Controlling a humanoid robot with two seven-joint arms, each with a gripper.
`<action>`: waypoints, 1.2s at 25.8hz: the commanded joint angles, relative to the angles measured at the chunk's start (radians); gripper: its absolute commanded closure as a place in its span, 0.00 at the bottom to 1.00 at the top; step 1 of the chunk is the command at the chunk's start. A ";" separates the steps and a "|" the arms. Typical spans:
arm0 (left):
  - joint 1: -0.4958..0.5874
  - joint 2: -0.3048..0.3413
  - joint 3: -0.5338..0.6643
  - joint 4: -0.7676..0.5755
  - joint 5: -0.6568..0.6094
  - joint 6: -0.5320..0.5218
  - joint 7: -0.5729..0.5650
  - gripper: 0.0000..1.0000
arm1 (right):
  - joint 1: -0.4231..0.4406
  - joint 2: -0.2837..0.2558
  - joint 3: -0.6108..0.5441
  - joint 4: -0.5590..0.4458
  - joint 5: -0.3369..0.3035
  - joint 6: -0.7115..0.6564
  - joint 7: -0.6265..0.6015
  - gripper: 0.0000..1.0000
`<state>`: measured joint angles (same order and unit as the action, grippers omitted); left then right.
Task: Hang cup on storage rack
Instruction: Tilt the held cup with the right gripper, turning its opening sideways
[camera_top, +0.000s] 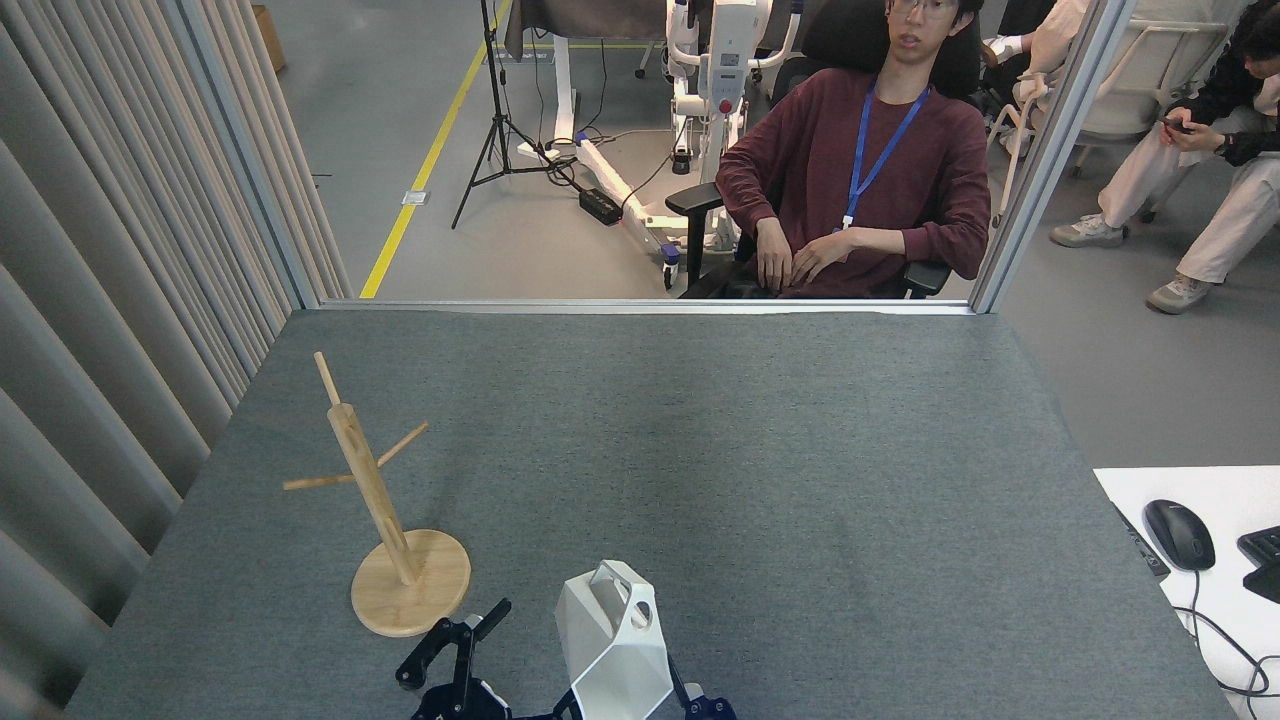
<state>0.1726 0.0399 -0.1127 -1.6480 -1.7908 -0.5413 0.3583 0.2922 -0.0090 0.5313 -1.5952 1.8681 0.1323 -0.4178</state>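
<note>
Left gripper: at the very bottom edge, fingers spread apart, holding nothing, just left of the cup.
Right gripper: only a small dark and blue bit showing at the bottom, right under the cup; touching the cup's low side; can't tell if closed on it.
Cup: white, lifted and tipped, tab with the round hole turned up and to the right; sitting between the two grippers, near bottom middle.
Holder of cup: likely the right gripper, but hidden, so only a guess.
Rack: on the table, at about 10 o'clock from the cup, near but not touching.
Rack base: round wood disc, just up and left of the left gripper.
Rack post: standing up, looking tipped a bit left at the top.
Pegs: one toward 9 o'clock, one toward 2 o'clock, one at 11 o'clock on top.
Nearest peg to cup: the 2 o'clock one, pointing toward the cup's side.
Next move needs: hole in the tab lined up with that peg, cup going up and left.
Far back: a person sitting past the table.
</note>
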 joint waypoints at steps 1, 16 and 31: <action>-0.001 -0.003 -0.001 0.016 -0.001 0.000 0.019 0.01 | -0.010 0.009 -0.010 -0.008 0.000 0.006 -0.013 0.54; -0.018 -0.026 -0.012 0.122 -0.165 0.225 0.142 0.01 | -0.076 0.043 -0.010 -0.057 -0.001 0.053 0.126 0.54; -0.045 -0.018 -0.012 0.109 -0.248 0.227 0.149 0.01 | -0.123 0.040 -0.033 -0.120 0.115 -0.296 0.390 0.60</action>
<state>0.1340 0.0205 -0.1249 -1.5354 -2.0128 -0.3147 0.5021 0.1707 0.0279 0.5163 -1.6976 1.9879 -0.0873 -0.0759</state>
